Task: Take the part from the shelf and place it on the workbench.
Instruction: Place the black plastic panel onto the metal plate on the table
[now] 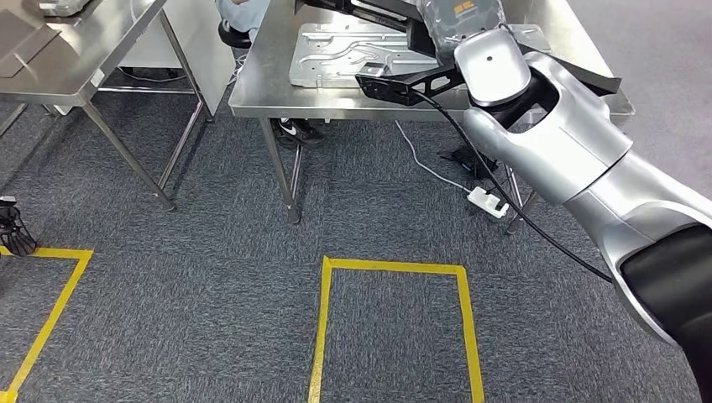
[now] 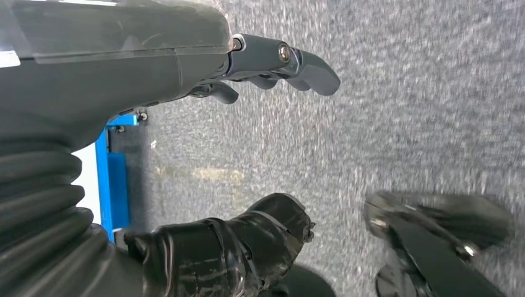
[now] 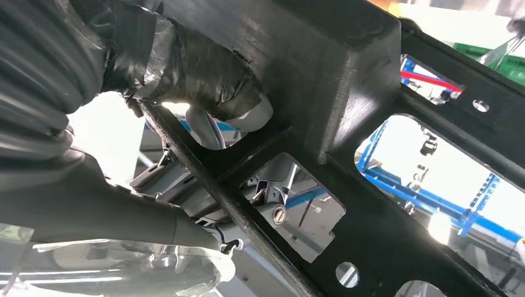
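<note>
Above the workbench [image 1: 260, 92], right hand [image 3: 186, 74] fingers clamped on black part [image 3: 347, 93], left hand [image 2: 186, 74] fingers apart, holding nothing.

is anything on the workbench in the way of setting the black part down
Yes. A silver stamped metal plate already lies on the workbench, right under where the right hand holds the black part. Bare steel shows at the front edge.

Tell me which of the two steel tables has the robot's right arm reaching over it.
The nearer-centre workbench, the one carrying the flat silver stamped panel. The other steel table stands apart at the far left.
</note>
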Motion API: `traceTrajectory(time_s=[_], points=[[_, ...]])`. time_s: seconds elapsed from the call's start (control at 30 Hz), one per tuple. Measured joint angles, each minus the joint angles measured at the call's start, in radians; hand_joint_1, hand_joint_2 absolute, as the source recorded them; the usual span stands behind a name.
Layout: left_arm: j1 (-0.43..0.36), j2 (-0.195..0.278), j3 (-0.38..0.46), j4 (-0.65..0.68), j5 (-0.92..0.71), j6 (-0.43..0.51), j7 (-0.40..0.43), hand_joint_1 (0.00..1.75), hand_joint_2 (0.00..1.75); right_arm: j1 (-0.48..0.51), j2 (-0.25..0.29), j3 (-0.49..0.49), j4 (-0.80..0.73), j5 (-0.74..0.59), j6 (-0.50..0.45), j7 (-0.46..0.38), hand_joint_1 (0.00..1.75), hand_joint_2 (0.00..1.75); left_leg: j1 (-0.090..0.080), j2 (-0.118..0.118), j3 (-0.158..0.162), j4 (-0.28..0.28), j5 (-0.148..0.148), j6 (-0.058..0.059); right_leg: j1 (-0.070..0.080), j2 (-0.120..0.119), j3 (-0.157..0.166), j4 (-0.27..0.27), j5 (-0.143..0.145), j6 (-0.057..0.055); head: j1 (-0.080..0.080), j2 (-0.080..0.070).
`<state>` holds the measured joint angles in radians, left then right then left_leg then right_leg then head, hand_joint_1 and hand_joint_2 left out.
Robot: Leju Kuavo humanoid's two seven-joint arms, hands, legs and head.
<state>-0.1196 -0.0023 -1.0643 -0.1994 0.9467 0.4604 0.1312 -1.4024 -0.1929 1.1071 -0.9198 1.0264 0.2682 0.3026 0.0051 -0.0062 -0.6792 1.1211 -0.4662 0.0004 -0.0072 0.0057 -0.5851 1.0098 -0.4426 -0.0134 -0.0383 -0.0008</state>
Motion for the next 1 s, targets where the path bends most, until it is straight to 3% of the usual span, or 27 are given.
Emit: traceTrajectory(time_s=[0.07,0.13,0.23,0.27,0.37,0.4,0.43,0.5,0.57,0.73,0.8,0.9,0.93,0.97,1.0], points=[[0.001,0.003,0.000,0.000,-0.001,0.002,0.000,0.00,1.75,-0.002,0.003,0.000,0.004,0.000,-0.001,-0.001,1.75,1.75,-0.010,0.000,0.034,-0.098,0.044,0.015,0.000,0.001,0.013,-0.003,-0.011,0.006,0.002,0.000],[0.000,0.005,0.000,0.000,-0.002,0.002,0.000,0.00,1.75,-0.001,0.005,0.001,0.007,0.000,-0.002,-0.003,1.75,1.75,-0.018,0.000,0.045,-0.123,0.043,0.027,-0.001,0.002,0.018,0.001,-0.010,0.018,0.001,0.000],[0.002,0.004,0.000,0.000,-0.002,0.002,0.000,0.00,1.75,-0.001,0.007,0.001,0.012,0.000,-0.003,-0.005,1.75,1.75,-0.012,0.001,0.077,-0.142,0.054,0.042,-0.001,0.002,0.008,0.042,-0.020,0.031,0.002,0.000],[0.001,0.003,0.000,0.000,-0.002,0.002,0.000,0.00,1.75,-0.003,0.008,0.001,0.013,0.000,-0.004,-0.006,1.75,1.75,-0.009,0.001,0.088,-0.146,0.053,0.044,-0.002,0.001,-0.014,0.082,-0.037,0.033,0.005,0.000],[-0.001,0.003,0.000,0.000,-0.003,0.000,0.000,0.00,1.75,0.001,0.014,0.002,0.020,0.000,-0.006,-0.014,1.75,1.75,-0.006,0.002,0.103,-0.146,0.038,0.045,-0.007,0.000,-0.126,0.247,-0.102,0.042,0.011,0.000],[-0.002,0.002,0.000,0.000,-0.003,0.000,0.000,0.00,1.75,0.005,0.018,0.003,0.023,0.000,-0.007,-0.018,1.75,1.75,-0.005,0.001,0.110,-0.145,0.030,0.042,-0.010,-0.001,-0.149,0.267,-0.105,0.046,0.011,0.000],[-0.002,0.002,0.000,0.000,-0.003,-0.001,0.000,0.00,1.75,0.009,0.022,0.005,0.028,0.000,-0.009,-0.023,1.75,1.75,-0.003,-0.001,0.118,-0.143,0.022,0.039,-0.013,-0.001,-0.155,0.251,-0.087,0.050,0.011,0.000],[0.000,0.000,0.000,0.000,-0.004,-0.003,0.002,0.00,1.75,0.013,0.031,0.007,0.036,0.000,-0.012,-0.029,1.75,1.75,0.001,-0.004,0.134,-0.134,0.001,0.030,-0.018,-0.003,-0.122,0.129,0.000,0.058,0.012,0.000],[0.000,-0.002,0.000,0.000,-0.005,-0.003,0.003,0.00,1.75,0.012,0.039,0.009,0.044,0.001,-0.019,-0.033,1.75,1.75,0.003,-0.006,0.140,-0.123,-0.018,0.017,-0.016,-0.004,-0.092,0.029,0.047,0.054,0.014,0.000],[-0.002,-0.001,0.000,0.000,-0.005,-0.004,0.003,0.00,1.75,0.017,0.062,0.014,0.061,0.003,-0.026,-0.040,1.75,1.75,0.004,-0.005,0.144,-0.112,-0.037,-0.009,-0.009,0.000,-0.076,0.015,0.047,0.017,0.015,0.000],[-0.002,-0.001,0.000,0.000,-0.005,-0.006,0.004,0.00,1.75,0.014,0.076,0.015,0.070,0.005,-0.030,-0.044,1.75,1.75,0.006,-0.002,0.116,-0.055,-0.052,-0.017,-0.012,0.001,-0.063,0.013,0.040,0.004,0.014,0.000],[-0.004,-0.002,-0.001,0.000,-0.003,-0.010,0.006,0.00,1.75,0.015,0.099,0.018,0.083,0.007,-0.033,-0.052,1.75,1.75,0.007,0.001,-0.002,0.126,-0.108,-0.023,-0.008,0.005,-0.041,0.012,0.020,-0.006,0.012,0.000],[-0.003,-0.002,-0.001,0.000,-0.002,-0.011,0.008,0.00,1.75,0.019,0.105,0.020,0.086,0.007,-0.033,-0.055,1.75,1.75,0.007,0.001,-0.035,0.161,-0.121,-0.022,-0.005,0.006,-0.030,0.012,0.011,-0.007,0.011,0.000],[-0.002,-0.002,-0.001,0.000,-0.001,-0.012,0.009,0.00,1.75,0.024,0.110,0.021,0.089,0.007,-0.032,-0.057,1.75,1.75,0.006,0.000,-0.053,0.163,-0.117,-0.020,-0.003,0.007,-0.017,0.012,0.001,-0.007,0.012,0.000],[-0.001,-0.002,-0.001,0.000,-0.001,-0.013,0.011,0.00,1.75,0.027,0.113,0.021,0.091,0.007,-0.031,-0.058,1.75,1.75,0.005,0.000,-0.054,0.130,-0.092,-0.015,0.001,0.007,-0.002,0.012,-0.009,-0.007,0.012,0.000]])
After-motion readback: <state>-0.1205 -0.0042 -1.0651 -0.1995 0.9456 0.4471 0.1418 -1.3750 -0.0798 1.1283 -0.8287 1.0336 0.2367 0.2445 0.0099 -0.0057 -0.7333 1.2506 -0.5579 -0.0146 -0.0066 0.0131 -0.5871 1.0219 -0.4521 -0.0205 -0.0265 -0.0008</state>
